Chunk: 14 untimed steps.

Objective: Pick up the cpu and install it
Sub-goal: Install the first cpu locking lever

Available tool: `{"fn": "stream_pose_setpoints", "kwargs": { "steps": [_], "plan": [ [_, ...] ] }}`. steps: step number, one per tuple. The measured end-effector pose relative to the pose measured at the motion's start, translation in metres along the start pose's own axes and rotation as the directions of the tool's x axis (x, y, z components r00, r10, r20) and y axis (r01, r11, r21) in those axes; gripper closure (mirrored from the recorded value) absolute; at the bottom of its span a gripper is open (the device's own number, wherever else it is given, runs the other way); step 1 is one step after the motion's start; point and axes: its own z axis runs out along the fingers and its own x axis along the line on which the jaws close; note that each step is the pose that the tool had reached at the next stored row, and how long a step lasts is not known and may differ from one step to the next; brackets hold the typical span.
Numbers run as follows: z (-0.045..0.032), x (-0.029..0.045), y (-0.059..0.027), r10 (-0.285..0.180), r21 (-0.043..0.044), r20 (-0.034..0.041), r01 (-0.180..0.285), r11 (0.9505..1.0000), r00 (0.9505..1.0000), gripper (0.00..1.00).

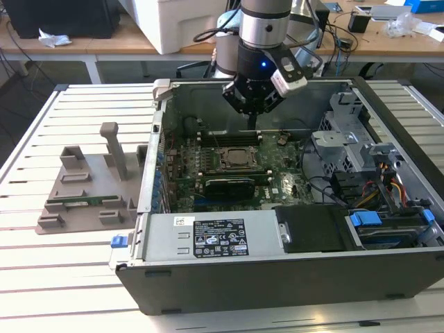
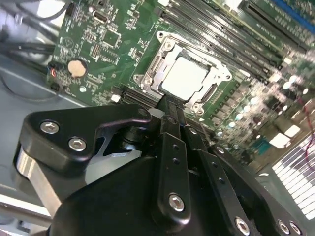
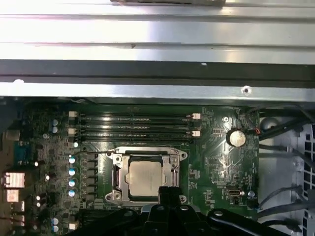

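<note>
The cpu (image 3: 146, 179) is a pale silver-grey square lying flat in the metal-framed socket (image 3: 117, 173) on the green motherboard (image 3: 216, 162). In the second wrist view the cpu (image 2: 184, 77) sits just past the fingertips. In the exterior view the cpu (image 1: 236, 157) lies inside the open computer case (image 1: 277, 270). My gripper (image 1: 253, 126) hangs above the board, a little behind the socket. The gripper (image 2: 166, 102) has its thin black fingers (image 2: 171, 128) brought together, shut with nothing between them. The gripper (image 3: 167, 189) ends at the socket's edge.
Memory slots (image 3: 135, 125) run beside the socket. A black expansion card (image 1: 229, 184) lies in front of it. A drive cage (image 1: 347, 139) and cables (image 1: 374, 187) stand at the exterior view's right. A grey moulded tray (image 1: 90, 187) rests on the slatted table (image 1: 41, 277).
</note>
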Motion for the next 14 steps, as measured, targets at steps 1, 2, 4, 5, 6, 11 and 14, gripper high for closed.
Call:
{"fn": "stream_pose_setpoints", "kwargs": {
  "steps": [1, 2, 4, 5, 6, 11, 14],
  "plan": [
    [0.0000, 0.0000, 0.0000, -0.020, 0.0000, -0.0001, 0.020, 0.9998, 0.9998, 0.89],
    [0.0000, 0.0000, 0.0000, -0.047, 0.0001, -0.0003, 0.047, 0.9989, 0.9989, 0.89],
    [0.0000, 0.0000, 0.0000, -0.105, 0.0002, -0.0008, 0.105, 0.9944, 0.9944, 0.89],
    [0.0000, 0.0000, 0.0000, -0.120, 0.0003, -0.0009, 0.120, 0.9927, 0.9927, 0.89],
    [0.0000, 0.0003, 0.0000, -0.121, 0.0002, -0.0009, 0.121, 0.9927, 0.9927, 0.89],
    [0.0001, 0.0165, 0.0006, -0.114, 0.0002, -0.0008, 0.114, 0.9934, 0.9934, 0.89],
    [0.0001, 0.0221, 0.0007, -0.114, 0.0002, -0.0008, 0.114, 0.9935, 0.9935, 0.89]
  ]
}}
